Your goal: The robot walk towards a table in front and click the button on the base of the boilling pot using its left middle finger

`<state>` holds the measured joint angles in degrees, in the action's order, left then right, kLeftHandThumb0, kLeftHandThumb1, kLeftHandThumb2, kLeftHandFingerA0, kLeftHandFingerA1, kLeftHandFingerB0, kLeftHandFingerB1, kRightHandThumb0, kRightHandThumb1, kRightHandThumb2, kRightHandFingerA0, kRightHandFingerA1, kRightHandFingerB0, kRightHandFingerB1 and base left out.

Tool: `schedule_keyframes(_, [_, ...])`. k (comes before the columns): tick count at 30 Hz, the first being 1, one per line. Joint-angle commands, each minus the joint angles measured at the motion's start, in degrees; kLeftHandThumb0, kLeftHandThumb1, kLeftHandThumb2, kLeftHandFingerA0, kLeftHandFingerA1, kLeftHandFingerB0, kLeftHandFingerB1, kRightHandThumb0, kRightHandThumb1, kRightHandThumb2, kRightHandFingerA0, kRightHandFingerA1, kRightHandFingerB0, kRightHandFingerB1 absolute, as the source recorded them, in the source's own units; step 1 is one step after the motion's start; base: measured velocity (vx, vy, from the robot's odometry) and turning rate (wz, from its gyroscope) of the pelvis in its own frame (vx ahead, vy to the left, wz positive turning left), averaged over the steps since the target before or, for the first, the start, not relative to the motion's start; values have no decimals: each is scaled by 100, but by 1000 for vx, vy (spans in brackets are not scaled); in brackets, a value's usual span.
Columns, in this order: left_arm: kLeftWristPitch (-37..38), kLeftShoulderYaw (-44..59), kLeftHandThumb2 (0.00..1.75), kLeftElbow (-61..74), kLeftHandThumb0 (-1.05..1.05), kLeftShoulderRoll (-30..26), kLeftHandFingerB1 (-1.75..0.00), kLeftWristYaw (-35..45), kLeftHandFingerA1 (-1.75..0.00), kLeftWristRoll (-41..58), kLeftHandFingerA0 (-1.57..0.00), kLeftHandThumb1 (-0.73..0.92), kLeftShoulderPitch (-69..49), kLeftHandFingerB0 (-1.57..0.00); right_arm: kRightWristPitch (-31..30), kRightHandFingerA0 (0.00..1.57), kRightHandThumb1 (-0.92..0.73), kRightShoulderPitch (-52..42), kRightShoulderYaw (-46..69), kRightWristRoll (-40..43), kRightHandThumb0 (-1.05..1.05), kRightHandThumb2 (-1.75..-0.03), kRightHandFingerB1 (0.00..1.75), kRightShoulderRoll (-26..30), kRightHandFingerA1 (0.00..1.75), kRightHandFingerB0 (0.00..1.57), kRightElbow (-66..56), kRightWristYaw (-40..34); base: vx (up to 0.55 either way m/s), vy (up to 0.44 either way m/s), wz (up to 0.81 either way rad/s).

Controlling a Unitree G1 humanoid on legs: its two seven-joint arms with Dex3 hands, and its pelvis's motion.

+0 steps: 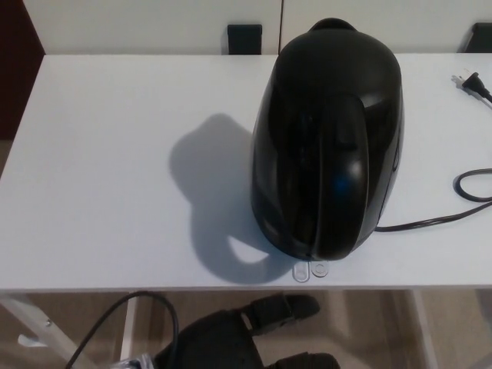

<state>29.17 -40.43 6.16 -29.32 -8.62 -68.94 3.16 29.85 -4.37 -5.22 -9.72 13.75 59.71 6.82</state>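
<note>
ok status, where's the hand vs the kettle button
Left hand below table edge, fingers apart, holding nothing. Right hand not in view. Kettle upright, buttons at its near base, untouched. Nothing between.

We see the pot (pixel 327 146) standing upright on the white table (pixel 108 169), right of the middle and close to the near edge. It is glossy black, rounded, wider at the bottom, with its handle (pixel 338 177) facing us and the spout end pointing away. Light glints along the handle and left flank. It throws a shadow to its left across the tabletop. At the foot of the pot, on the near side, two small pale buttons (pixel 310 270) poke out from under the body, side by side, just at the table's front edge. We cannot tell their markings.
</note>
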Motion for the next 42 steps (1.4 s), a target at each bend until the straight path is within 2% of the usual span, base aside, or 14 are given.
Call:
schedule_keyframes(1, [-95,90,58,-127,-39,48,-24,-205,-29,-122,-21,53,129,-10,-164,69,-63,75,26,-31,-19,-58,50,5,62,54,40,-159,0,0,0])
schedule_keyframes(5, [-115,135,59,-196,-40,135,-24,-207,-30,-82,-21,54,222,-10,-194,66,-63,77,65,50,-17,-58,47,-22,60,50,26,-98,0,0,0])
schedule_keyframes(6, [-104,142,65,-225,-44,153,-33,-276,-35,-95,-19,45,251,-10,-203,66,-63,85,85,82,-18,-58,47,-29,60,51,36,-61,0,0,0])
schedule_keyframes(11, [-178,133,59,-267,-42,219,-24,-266,-30,-206,-21,54,360,-10,-282,67,-63,76,86,45,-19,-58,46,-22,58,50,-26,-73,0,0,0])
schedule_keyframes(12, [-207,120,96,-262,-28,222,-48,-241,-47,-249,0,46,383,0,-280,67,-63,68,93,57,-18,-58,47,-24,59,50,-41,-55,0,0,0])
schedule_keyframes(13, [-213,109,59,-278,-45,232,-24,-249,-30,-262,-20,54,405,-10,-270,68,-62,65,104,75,-19,-58,47,-27,60,50,-40,-34,0,0,0])
schedule_keyframes(15, [-214,90,58,-326,-45,274,-24,-308,-29,-254,-21,54,421,-10,-269,68,-62,60,121,99,-20,-58,47,-26,59,51,-27,1,0,0,0])
schedule_keyframes(17, [-211,93,69,-346,-51,317,-32,-272,-37,-193,-16,45,437,-8,-249,67,-62,59,118,89,-19,-58,48,-21,60,51,-25,8,0,0,0])
schedule_keyframes(19, [-212,105,58,-375,-42,336,-25,-262,-29,-158,-21,54,461,-11,-262,67,-63,82,108,72,-20,-58,47,-19,59,51,-18,11,0,0,0])
schedule_keyframes(35, [-315,20,60,-730,-43,497,-27,-297,-30,-211,-25,60,572,-12,-396,66,-64,68,91,61,-20,-58,46,-7,59,50,-112,38,0,0,0])
schedule_keyframes(36, [-318,-2,70,-771,-48,520,-35,-356,-36,-220,-19,51,574,-11,-396,67,-64,70,89,60,-20,-58,46,-4,58,51,-111,44,0,0,0])
schedule_keyframes(38, [-355,-19,60,-743,-42,529,-24,-203,-30,-201,-20,59,569,-10,-379,67,-63,81,95,62,-20,-58,47,-7,60,51,-83,36,0,0,0])
schedule_keyframes(39, [-380,-27,101,-709,-28,528,-49,-43,-47,-188,0,54,571,0,-365,67,-63,84,104,74,-20,-58,47,-10,60,51,-71,44,0,0,0])
schedule_keyframes(42, [-441,-91,98,-718,-29,568,-48,167,-47,-209,0,49,588,0,-297,67,-64,68,75,38,-22,-59,47,16,60,50,-81,61,0,0,0])
